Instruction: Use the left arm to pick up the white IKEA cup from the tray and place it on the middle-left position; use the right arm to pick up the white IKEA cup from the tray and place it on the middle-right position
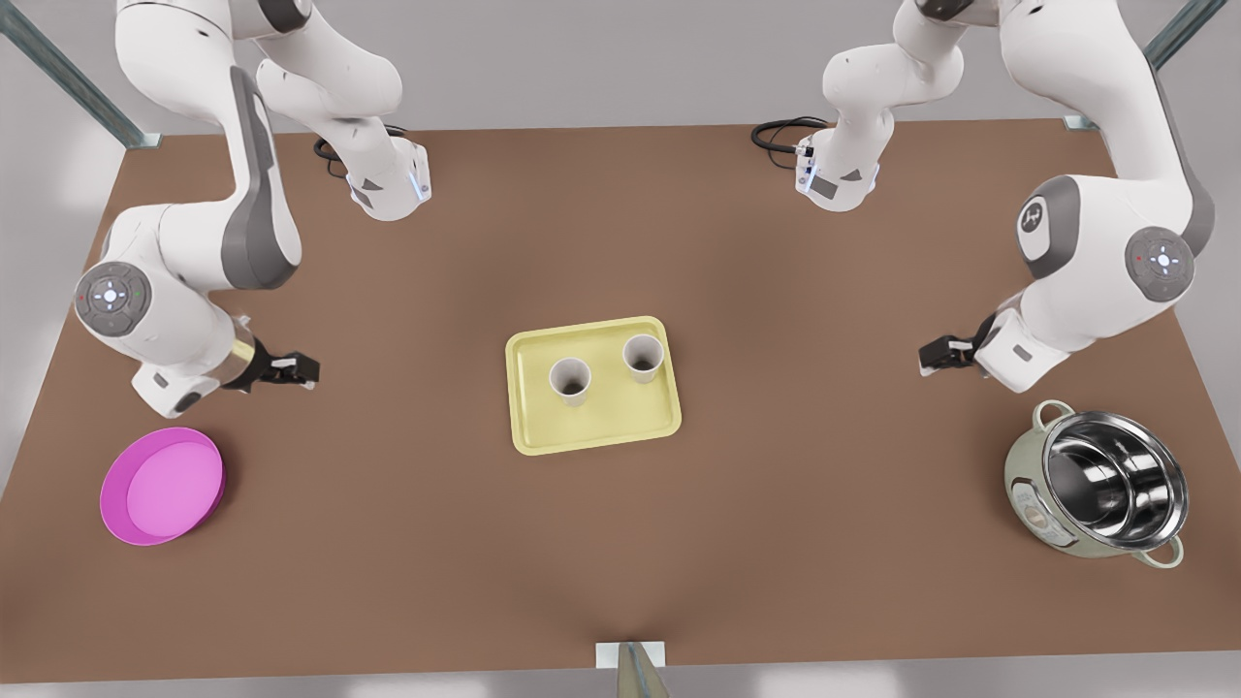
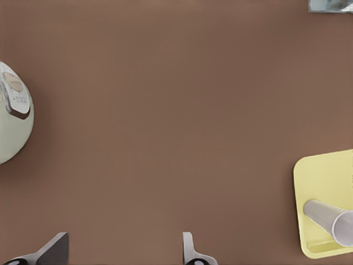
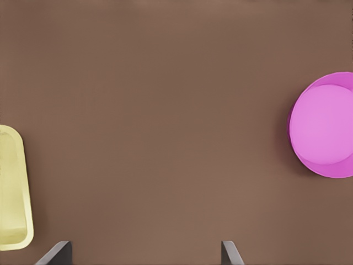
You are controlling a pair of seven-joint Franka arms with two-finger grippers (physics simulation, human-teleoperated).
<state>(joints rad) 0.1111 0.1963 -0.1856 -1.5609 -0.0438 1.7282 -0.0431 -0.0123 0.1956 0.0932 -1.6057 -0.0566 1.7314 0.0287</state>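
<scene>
The pale yellow tray [image 1: 601,431] lies at the table's middle with two white cups upright on it: one cup [image 1: 570,380] toward the front view's left, the other cup [image 1: 643,357] toward the right. My left gripper [image 1: 926,361] hovers at the front view's right, open and empty, far from the tray. The left wrist view shows its fingers [image 2: 190,251] spread, with the tray's corner [image 2: 325,176] and one cup [image 2: 331,218] off to one side. My right gripper [image 1: 310,370] hangs open at the front view's left. In the right wrist view its fingertips [image 3: 229,251] stand wide apart and the tray's end [image 3: 11,187] shows.
A round magenta-pink dish [image 1: 163,485] [image 3: 325,124] sits near the right gripper. A pale green cooker with a steel bowl [image 1: 1100,480] [image 2: 11,118] stands near the left gripper. Bare brown table lies on both sides of the tray.
</scene>
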